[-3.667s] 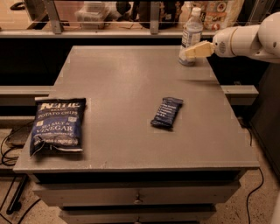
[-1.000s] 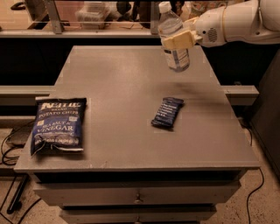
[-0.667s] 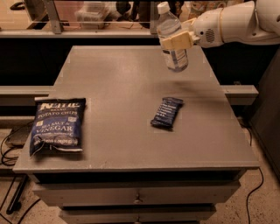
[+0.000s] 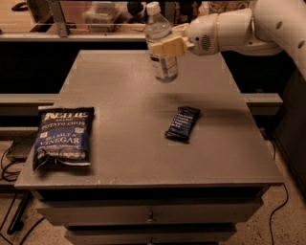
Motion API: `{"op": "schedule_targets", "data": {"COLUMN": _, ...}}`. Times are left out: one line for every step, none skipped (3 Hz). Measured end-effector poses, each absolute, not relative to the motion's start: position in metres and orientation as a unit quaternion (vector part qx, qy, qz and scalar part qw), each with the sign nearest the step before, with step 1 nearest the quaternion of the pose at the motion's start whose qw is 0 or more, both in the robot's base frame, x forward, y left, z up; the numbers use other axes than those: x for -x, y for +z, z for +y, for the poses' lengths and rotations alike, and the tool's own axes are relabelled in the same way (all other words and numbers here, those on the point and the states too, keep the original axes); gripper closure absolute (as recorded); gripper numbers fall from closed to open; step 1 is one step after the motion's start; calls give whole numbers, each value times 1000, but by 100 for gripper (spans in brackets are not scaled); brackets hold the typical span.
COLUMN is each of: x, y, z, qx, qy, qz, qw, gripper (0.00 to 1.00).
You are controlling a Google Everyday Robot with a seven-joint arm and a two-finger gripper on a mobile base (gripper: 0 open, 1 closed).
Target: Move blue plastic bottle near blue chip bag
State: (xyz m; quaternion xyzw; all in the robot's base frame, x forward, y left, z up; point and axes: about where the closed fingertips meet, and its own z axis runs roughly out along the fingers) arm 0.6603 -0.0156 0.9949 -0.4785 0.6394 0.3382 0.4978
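Observation:
The blue plastic bottle [image 4: 160,43] is clear with a white cap and a label. It hangs upright in the air above the far middle of the grey table [image 4: 124,91]. My gripper [image 4: 167,46] comes in from the right on a white arm and is shut on the bottle's middle. The blue chip bag [image 4: 63,137], a dark blue Kettle bag with white lettering, lies flat at the table's front left, far from the bottle.
A small dark blue snack bar wrapper [image 4: 183,123] lies right of the table's centre. A shelf with clutter [image 4: 103,12] runs behind the table. Cables [image 4: 9,162] lie on the floor at left. Drawers [image 4: 150,215] sit under the table top.
The gripper has carried the lifted bottle to the left, from the table's far right toward the far middle.

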Motion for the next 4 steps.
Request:
{"op": "schedule_targets", "data": {"x": -639, "y": 1004, "z": 23, "qx": 478, "qy": 404, "qz": 604, "qw": 493, "gripper": 100}}
{"op": "schedule_targets", "data": {"x": -616, "y": 1008, "z": 55, "qx": 483, "qy": 453, "qz": 571, "qw": 486, "gripper": 100}}
{"op": "schedule_targets", "data": {"x": -596, "y": 1003, "z": 81, "qx": 502, "qy": 465, "qz": 545, "qw": 485, "gripper": 100}}
{"op": "schedule_targets", "data": {"x": -581, "y": 990, "z": 101, "qx": 516, "qy": 471, "qz": 527, "qw": 484, "gripper": 100}}
